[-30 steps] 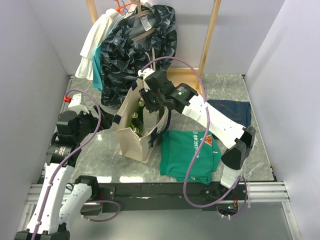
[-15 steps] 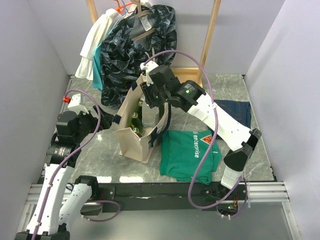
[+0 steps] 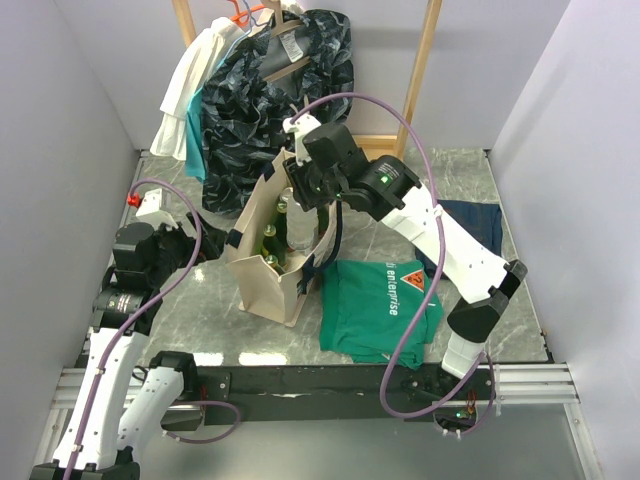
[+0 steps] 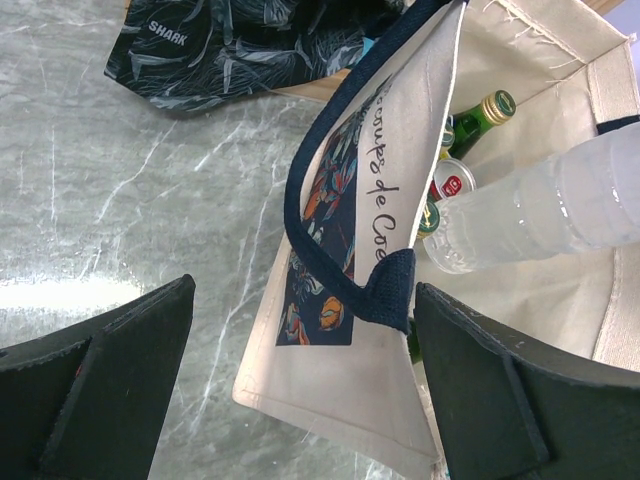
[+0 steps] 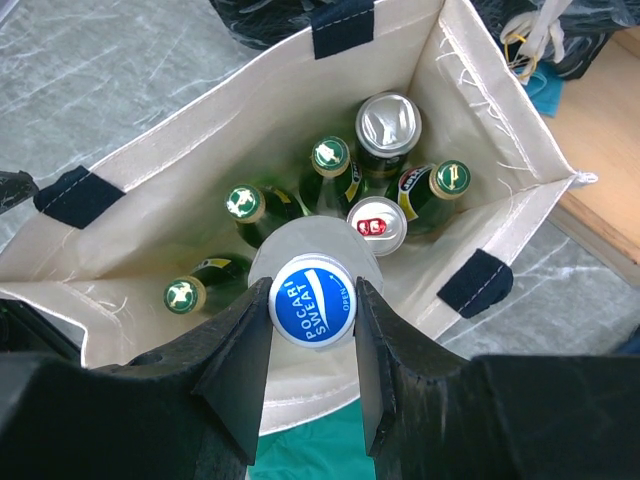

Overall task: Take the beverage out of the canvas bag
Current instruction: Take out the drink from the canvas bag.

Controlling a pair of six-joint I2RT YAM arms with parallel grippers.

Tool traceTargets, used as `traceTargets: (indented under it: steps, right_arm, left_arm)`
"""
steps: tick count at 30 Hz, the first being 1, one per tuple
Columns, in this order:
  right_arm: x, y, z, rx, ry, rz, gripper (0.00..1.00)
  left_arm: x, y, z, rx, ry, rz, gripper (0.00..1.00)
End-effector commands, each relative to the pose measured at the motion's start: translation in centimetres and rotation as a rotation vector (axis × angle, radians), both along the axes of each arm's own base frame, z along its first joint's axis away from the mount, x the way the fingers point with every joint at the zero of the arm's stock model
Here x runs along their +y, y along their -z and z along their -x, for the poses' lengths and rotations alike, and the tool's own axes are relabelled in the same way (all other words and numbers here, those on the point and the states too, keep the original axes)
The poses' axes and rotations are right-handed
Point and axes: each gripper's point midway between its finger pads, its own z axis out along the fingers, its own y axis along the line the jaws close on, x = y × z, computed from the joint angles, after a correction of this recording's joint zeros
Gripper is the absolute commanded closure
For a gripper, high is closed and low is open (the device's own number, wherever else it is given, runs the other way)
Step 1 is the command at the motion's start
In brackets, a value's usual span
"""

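right gripper point(image 5: 310, 335): clamped on the Pocari Sweat bottle point(image 4: 540, 205) by its cap
bottle: lower end inside the canvas bag point(image 5: 250, 110), over the green bottles point(image 5: 245, 202)
left gripper point(image 4: 300, 375): wide open beside the bag, holding nothing
risk: cap grip might slip, or the unheld bag tips

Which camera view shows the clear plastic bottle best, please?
The left wrist view: the bottle shows its ribbed side at the open bag. The right wrist view shows its blue cap between the jaws and the clear shoulder around it; the top view shows its clear body, but small.
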Motion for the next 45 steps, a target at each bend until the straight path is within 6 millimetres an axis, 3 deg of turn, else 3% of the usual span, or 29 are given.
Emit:
traceTargets:
  steps: [1, 28, 45]
  right_arm:
    - [-0.9, -8.5, -0.4, -0.197, 0.026, -0.164, 1.0]
    - [-3.6, -13.2, 1.7, -0.31, 0.019, -0.267, 1.0]
    - [-8.4, -18.2, 2.6, -0.496, 0.136, -0.352, 1.0]
  left_arm:
    - [0.0, -2.2, 0.1, -0.059, -0.007, 0.011, 0.04]
    - [-0.4, -3.0, 0.1, -0.085, 0.003, 0.046, 0.04]
    - [0.0, -3.4, 0.1, -0.093, -0.02, 0.048, 0.04]
